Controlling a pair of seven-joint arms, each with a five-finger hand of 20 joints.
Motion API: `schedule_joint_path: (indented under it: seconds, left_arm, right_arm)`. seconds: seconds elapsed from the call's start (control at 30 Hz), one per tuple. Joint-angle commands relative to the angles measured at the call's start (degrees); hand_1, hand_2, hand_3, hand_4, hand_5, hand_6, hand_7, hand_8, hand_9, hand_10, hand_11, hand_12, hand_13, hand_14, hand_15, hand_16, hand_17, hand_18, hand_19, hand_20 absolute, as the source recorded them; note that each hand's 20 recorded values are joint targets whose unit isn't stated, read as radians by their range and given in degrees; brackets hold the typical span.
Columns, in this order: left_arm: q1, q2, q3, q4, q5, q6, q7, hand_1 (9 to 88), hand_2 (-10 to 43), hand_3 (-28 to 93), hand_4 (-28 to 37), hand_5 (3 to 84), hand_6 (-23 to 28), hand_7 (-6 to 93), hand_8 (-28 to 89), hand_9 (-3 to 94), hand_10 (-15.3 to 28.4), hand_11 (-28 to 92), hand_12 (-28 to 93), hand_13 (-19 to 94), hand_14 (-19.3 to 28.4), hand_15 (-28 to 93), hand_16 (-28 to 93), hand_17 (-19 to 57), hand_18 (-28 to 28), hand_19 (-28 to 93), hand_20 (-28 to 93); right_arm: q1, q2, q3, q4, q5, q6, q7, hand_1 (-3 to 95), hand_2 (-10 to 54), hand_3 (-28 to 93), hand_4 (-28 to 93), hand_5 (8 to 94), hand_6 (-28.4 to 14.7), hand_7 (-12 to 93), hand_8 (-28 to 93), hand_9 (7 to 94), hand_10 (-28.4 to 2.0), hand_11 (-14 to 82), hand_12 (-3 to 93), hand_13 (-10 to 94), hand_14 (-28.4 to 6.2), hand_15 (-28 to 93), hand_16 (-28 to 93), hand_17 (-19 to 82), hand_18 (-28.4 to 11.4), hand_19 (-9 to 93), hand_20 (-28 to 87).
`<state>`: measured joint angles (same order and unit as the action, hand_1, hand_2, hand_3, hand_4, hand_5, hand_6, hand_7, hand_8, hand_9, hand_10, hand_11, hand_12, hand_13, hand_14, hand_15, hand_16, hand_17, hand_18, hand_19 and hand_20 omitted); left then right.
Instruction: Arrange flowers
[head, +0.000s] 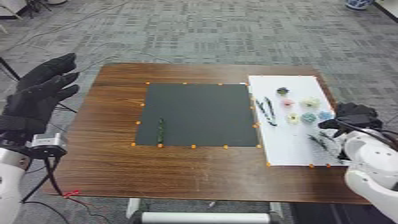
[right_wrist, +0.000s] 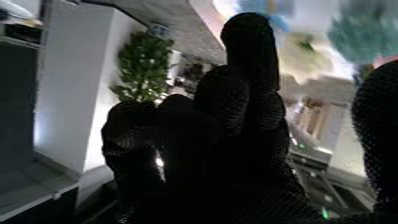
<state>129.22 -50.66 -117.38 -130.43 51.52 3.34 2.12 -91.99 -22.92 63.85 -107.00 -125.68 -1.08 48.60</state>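
You have the left hand (head: 37, 97) raised beside the left edge of the table (head: 178, 175), its fingers loosely extended and nothing held. If it swings inward too low, it could brush the dark stem (head: 161, 131) lying alone on the black mat (head: 197, 107). This stem is thin and has little contrast with the mat, so its place could be misjudged.

On the white sheet (head: 286, 146), the two long stems (head: 270, 111) lie very close, in a narrow V; taking one may drag the other, because the fingers are thick for such a gap. The flower heads (head: 310, 102) are also near one another, so a wide grasp might catch two or push a neighbour away.

At the right edge, your right hand (head: 355, 117) is nearly closed, and I see nothing in its hold. It is just beside the light blue flower (head: 325, 115); a small sideways move could knock it, and pressing down could shift the sheet.

Now the count, from left: one left hand, one black mat, one stem upon it, one white sheet, two long stems, six flower heads that I can separate, two leafy sprigs (head: 317, 141), one right hand. Near this last hand I cannot tell if more pieces are lying.
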Motion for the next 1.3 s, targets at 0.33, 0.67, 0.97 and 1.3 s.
schedule_joint_path:
  seconds: [0.33, 0.67, 0.97, 1.3]
  left_arm:
    - [0.01, 0.01, -0.66, -0.23, 0.08, 0.09, -0.48, 26.6, -8.1, 70, -26.2, 21.7, 2.0, 20.5, -10, 13.7, 8.9, 19, 20, 5, 11.5, 37, -4, -11.4, 17.4, 38, 8]
    - [-0.76, 0.24, -0.04, -0.13, -0.12, 0.49, -0.99, 26.6, -8.0, 70, -26.2, 21.7, 2.0, 20.6, -10, 13.8, 8.9, 19, 20, 5, 11.5, 37, -4, -11.5, 17.5, 38, 8]
    - [-0.64, 0.44, -0.66, -0.26, -0.14, 0.83, -0.92, 26.5, -7.8, 70, -26.3, 21.8, 2.1, 20.4, -10, 13.8, 8.9, 19, 20, 5, 11.6, 37, -4, -11.5, 17.5, 38, 8]
    - [-0.08, 0.46, -0.92, -0.49, -0.27, 1.28, -0.95, 26.4, -7.7, 70, -26.3, 21.8, 2.1, 20.4, -10, 13.8, 9.0, 19, 20, 5, 11.6, 37, -4, -11.5, 17.5, 38, 8]
  right_arm:
    - [-20.34, -0.56, 15.49, -5.26, -0.72, -5.22, 0.49, 16.2, -9.5, 82, -28, 74.5, -1.1, 49, -10, 73.2, -12.0, 57.7, 46.9, 71, -10.3, 79, 37, 36, -22.6, 90, 46]
    - [-18.54, -0.73, 11.50, -1.87, -0.56, -1.02, -3.75, 25.9, -9.5, 85, -28, 76.5, 0.2, 48, -2, 76.2, -11.4, 57.9, 45.6, 72, -9.7, 79, 36, 37, -22.2, 90, 46]
    - [-16.89, 0.13, 10.10, -3.25, -3.93, 6.62, -2.30, 36.0, -9.5, 88, -20, 79.8, 1.2, 50, 23, 81.4, -10.2, 60.1, 46.3, 76, -9.3, 81, 37, 39, -22.5, 93, 48]
    - [-5.64, 1.38, 6.99, -10.15, -3.90, 10.74, 0.95, 32.3, -9.5, 89, -10, 83.9, 2.4, 52, 27, 87.1, -8.7, 62.1, 47.9, 82, -8.5, 84, 38, 46, -23.3, 93, 55]
